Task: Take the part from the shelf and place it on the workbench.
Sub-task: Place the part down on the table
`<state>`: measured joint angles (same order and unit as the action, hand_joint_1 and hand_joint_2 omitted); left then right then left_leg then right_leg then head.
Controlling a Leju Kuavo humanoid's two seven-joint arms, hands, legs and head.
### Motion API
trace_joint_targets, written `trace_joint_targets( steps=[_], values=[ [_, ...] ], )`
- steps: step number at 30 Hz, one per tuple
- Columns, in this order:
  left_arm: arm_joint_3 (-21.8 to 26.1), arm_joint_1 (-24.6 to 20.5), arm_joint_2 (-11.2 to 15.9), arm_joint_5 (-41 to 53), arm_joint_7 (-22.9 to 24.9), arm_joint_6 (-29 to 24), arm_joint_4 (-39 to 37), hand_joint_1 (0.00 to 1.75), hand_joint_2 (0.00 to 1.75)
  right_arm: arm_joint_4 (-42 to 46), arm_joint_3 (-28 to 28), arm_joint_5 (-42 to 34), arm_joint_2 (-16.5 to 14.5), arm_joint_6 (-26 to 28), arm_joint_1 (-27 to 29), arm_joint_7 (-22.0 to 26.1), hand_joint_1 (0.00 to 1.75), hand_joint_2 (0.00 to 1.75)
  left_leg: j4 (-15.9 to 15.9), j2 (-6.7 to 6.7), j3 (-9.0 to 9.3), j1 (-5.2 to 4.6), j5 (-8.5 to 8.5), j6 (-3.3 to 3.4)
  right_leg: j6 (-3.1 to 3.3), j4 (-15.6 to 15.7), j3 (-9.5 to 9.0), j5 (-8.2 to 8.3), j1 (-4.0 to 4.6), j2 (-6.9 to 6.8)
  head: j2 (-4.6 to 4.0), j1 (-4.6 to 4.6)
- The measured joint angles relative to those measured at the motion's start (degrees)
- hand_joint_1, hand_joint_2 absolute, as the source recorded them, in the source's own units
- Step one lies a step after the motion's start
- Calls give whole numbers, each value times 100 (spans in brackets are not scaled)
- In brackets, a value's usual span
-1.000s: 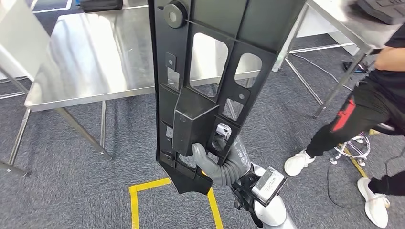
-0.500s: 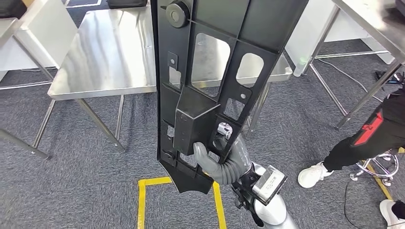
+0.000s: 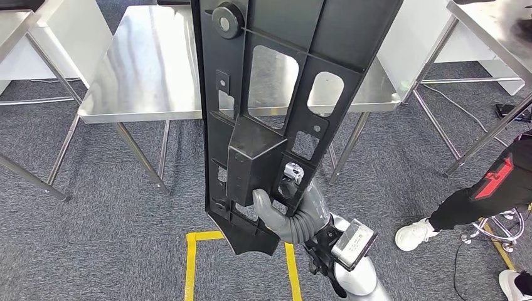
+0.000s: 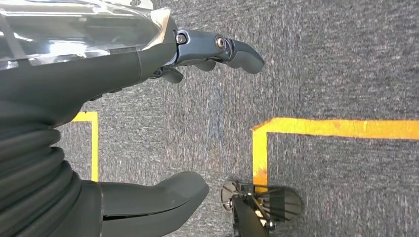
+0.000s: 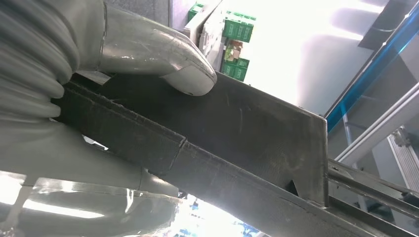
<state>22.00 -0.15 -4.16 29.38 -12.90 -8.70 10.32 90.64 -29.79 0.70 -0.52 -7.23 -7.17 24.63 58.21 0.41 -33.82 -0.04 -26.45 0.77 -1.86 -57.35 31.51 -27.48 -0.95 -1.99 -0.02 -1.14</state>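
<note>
A long black plastic part with cut-out windows stands nearly upright in front of me in the head view. My right hand grips it near its lower end, thumb wrapped round the boxy block. In the right wrist view the thumb presses on the part's black flat face. A steel workbench lies beyond the part. My left hand hangs over the carpet with its fingers apart and nothing in it.
Yellow floor tape marks a box on the grey carpet below me. A second steel table stands at the right. A person's legs in black trousers and white shoes are at the right edge, beside a stool base.
The camera has moved: the workbench has shifted right and nearer the middle, and the person has slid toward the right edge. The part stays gripped the same way in my right hand.
</note>
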Motion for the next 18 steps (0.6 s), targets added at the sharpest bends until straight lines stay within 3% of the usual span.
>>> trace_joint_targets(
  steps=[9, 13, 14, 16, 18],
  values=[
    [36, -2, -2, 3, -4, 33, 0, 0, 175, -18, -2, 26, -1, 0, -30, 0, 175, 175, 4, 0, -1, -9, -10, 40, -36, 32, -13, 21, -3, 0, 0, 1],
    [48, -1, 8, -9, -8, 33, 0, 0, 175, -36, -1, 26, -32, 0, -73, -1, 175, 175, -64, -14, 32, -11, 0, 183, -163, 106, -50, 52, -81, -13, 0, 0],
    [49, -2, 1, -11, -11, 30, 1, 0, 175, -38, -1, 26, -40, 1, -91, -1, 175, 175, -152, -22, 89, 6, 38, 219, -169, 58, -36, 18, -70, 6, 0, -2],
    [49, -13, -15, -15, -16, 21, 2, 0, 175, -45, -7, 26, -42, 2, -120, 0, 175, 175, -288, -37, 187, 40, 112, 274, -113, -389, 171, -201, -59, 89, 0, -11],
    [51, -25, -22, -15, -12, 0, 2, 0, 175, -70, -14, 26, -25, 2, -130, -3, 175, 175, -306, -66, 197, 35, 123, 289, -57, -1173, 575, -506, -58, 159, 0, -13]
  ],
)
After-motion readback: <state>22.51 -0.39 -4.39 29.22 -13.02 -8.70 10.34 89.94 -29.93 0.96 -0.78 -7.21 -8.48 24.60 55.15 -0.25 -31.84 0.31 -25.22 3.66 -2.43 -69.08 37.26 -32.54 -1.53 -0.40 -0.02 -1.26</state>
